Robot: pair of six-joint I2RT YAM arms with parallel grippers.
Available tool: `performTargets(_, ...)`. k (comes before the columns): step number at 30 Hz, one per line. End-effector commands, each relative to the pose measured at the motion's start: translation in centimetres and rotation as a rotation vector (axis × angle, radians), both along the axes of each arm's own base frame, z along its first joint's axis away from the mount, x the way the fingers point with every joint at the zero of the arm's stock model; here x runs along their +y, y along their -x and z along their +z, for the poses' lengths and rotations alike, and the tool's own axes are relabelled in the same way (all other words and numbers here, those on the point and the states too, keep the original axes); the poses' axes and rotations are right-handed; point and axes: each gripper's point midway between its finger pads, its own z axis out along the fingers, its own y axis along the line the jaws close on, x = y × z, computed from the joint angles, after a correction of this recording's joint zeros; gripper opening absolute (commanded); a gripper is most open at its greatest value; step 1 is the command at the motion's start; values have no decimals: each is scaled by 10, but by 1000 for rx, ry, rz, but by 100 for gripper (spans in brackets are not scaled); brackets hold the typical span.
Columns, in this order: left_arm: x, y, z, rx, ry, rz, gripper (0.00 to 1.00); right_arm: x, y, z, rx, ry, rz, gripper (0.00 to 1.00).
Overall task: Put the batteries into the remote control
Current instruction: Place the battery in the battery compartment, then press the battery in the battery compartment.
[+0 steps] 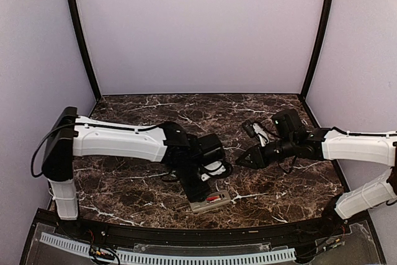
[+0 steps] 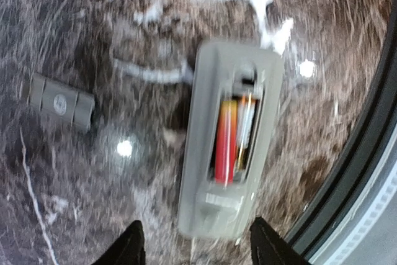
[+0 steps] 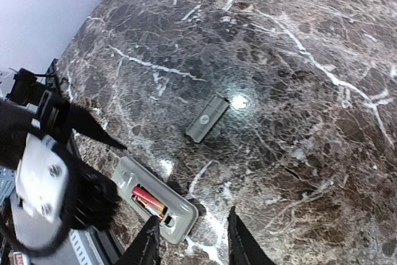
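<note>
The remote control [image 2: 208, 153] lies back side up on the marble table, its battery bay open. Two batteries [image 2: 226, 144] sit in the bay: a red one, and beside it one with a white and gold wrap. My left gripper [image 2: 198, 247] is open and empty, hovering just over the remote's near end, one fingertip on each side of it. In the top view the remote [image 1: 197, 206] lies near the front edge under the left gripper [image 1: 201, 189]. My right gripper [image 3: 192, 243] is open and empty, above the table right of the remote [image 3: 180, 209]. It also shows in the top view [image 1: 240, 160].
The grey battery cover [image 2: 61, 102] lies loose on the table beside the remote; it also shows in the right wrist view [image 3: 208, 118]. The table's black front rim [image 2: 347, 172] runs close by the remote. The left arm [image 3: 43, 166] stands next to the remote.
</note>
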Motion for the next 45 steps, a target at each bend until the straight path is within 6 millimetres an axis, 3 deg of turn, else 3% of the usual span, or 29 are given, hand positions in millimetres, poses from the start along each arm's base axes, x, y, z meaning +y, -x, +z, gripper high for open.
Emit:
performTargets(1, 27, 0, 18, -143, 173, -44, 63, 14, 19, 11, 138, -109, 64, 29)
performTargets(2, 32, 1, 32, -179, 222, -71, 66, 16, 21, 9, 169, -120, 66, 26)
performTargets(3, 40, 5, 19, -189, 234, -84, 68, 17, 24, 6, 202, -128, 67, 23)
performTargets(5, 46, 11, 29, -224, 319, -136, 71, 22, 30, 2, 258, -156, 65, 18)
performTargets(11, 42, 20, 18, -277, 444, -240, 76, 54, 52, -9, 336, -167, 126, 0)
performTargets(17, 17, 28, 5, -276, 538, -278, 76, 82, 70, -20, 398, -140, 192, 0)
performTargets(24, 20, 32, -16, -282, 506, -279, 77, 101, 96, -42, 454, -74, 252, 0)
performTargets(33, 24, 28, -36, -292, 476, -257, 77, 118, 92, -51, 476, -77, 260, 0)
performTargets(45, 26, 28, -58, -264, 431, -239, 71, 119, 87, -73, 506, -19, 221, 0)
